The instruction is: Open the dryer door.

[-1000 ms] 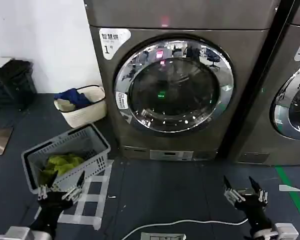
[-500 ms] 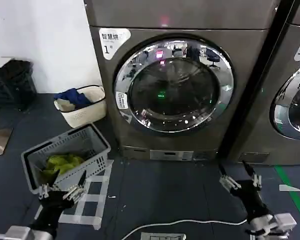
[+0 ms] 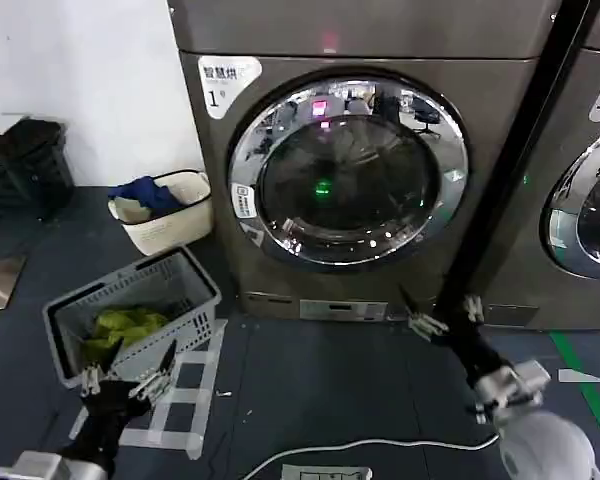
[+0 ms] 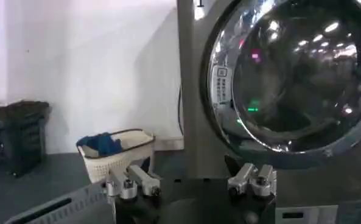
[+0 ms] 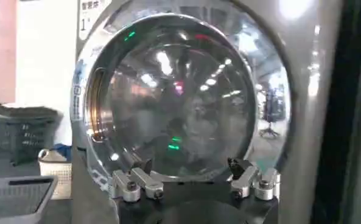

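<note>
The dryer door (image 3: 347, 170), a chrome-ringed porthole with dark glass, sits shut in the front of the grey machine, and the right hand (image 3: 443, 318), fingers spread, is raised low in front of the machine just below the door's lower right rim, while the left hand (image 3: 126, 384), also spread, waits low by the grey laundry basket (image 3: 130, 312). The likely trouble is the fingers sliding off the slick curved ring, or meeting the glass instead of the edge. Against a second ago, the right hand has risen and moved in toward the machine; the left has barely shifted.
</note>
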